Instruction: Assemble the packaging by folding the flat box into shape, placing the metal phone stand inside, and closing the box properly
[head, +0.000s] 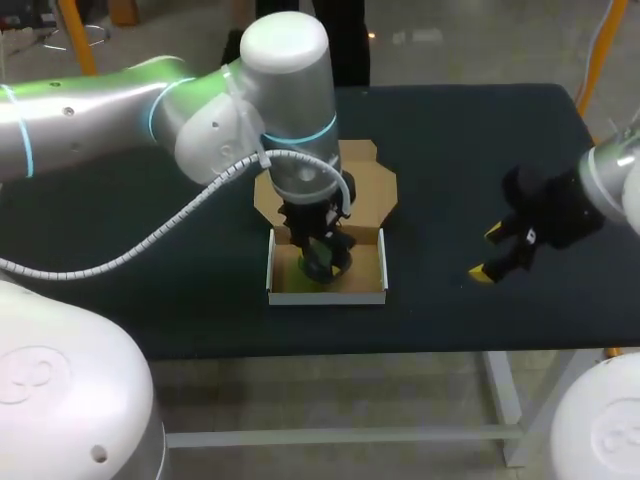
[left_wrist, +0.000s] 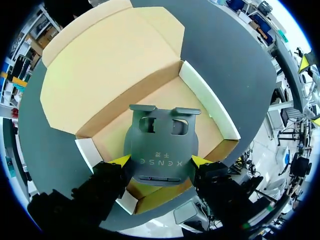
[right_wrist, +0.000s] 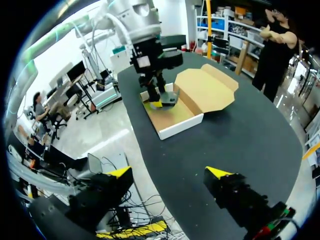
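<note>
Left gripper (left_wrist: 161, 161) pinches the metal phone stand (left_wrist: 161, 142) by its side edges, low inside the open box (left_wrist: 210, 107). Stiff, smooth metal that probably slips, so the edges look the right hold. Light cardboard may skid on the dark table (left_wrist: 225, 50). Right gripper (right_wrist: 170, 175) hangs spread, well apart.

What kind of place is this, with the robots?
Probably a robot lab: on a black table, the left gripper holds a stand in an open box, while the right gripper hovers open nearby.
</note>
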